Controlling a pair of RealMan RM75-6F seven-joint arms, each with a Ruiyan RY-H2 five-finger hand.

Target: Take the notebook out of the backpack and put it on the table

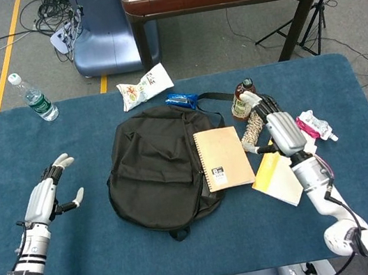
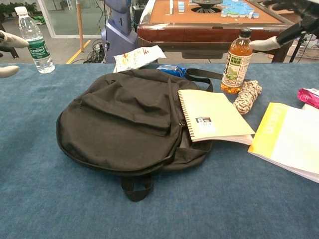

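Your right hand is open with nothing in it, hovering above the rope bundle next to the tea bottle. Left hand is open too, well off to the side. The notebook lies flat, its spiral edge resting on the backpack. Watch that bottle when you pull away; one knuckle bump could tip it onto the pages.

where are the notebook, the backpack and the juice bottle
notebook [image 1: 224, 157], head view, middle of its tan cover
backpack [image 1: 153, 164], head view, centre of the black fabric
juice bottle [image 2: 235, 64], chest view, on its label
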